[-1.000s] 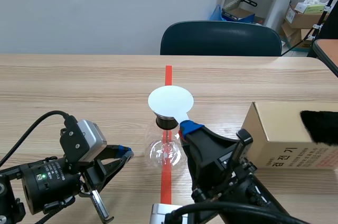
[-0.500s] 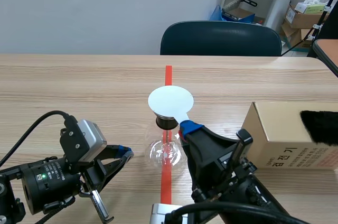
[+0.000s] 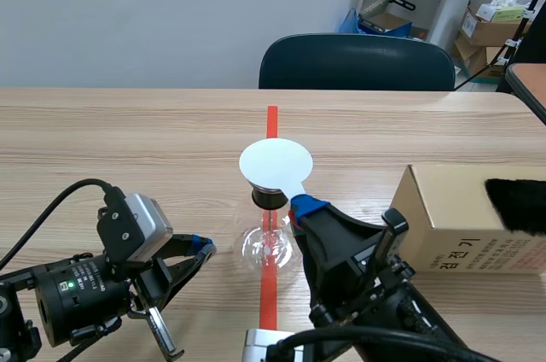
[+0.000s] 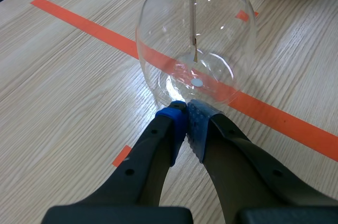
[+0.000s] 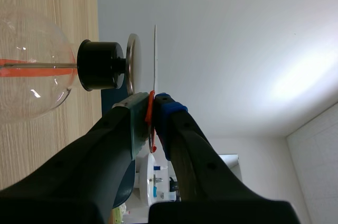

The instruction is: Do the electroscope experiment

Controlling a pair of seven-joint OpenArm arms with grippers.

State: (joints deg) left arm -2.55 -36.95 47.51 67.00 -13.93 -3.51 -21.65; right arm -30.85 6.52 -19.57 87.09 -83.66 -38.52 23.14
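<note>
Jaws of the right gripper point(image 5: 152, 101) are pinched on the edge of a thin white round disc point(image 3: 275, 163). The disc sits just above the metal top plate point(image 5: 131, 61) of the clear glass flask electroscope point(image 4: 195, 34). The flask has a black stopper point(image 5: 100, 65) and stands on the orange tape line. The left gripper point(image 4: 186, 109) is closed on nothing, its tips just beside the flask's base. Nothing has shifted since the earlier frames.

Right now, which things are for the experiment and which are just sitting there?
For the job:
- glass electroscope flask
- white disc, held over the flask by the right gripper
- left gripper, shut, at the flask's base

Just lying about:
- cardboard box
- black fuzzy thing at the box
- chair
</note>
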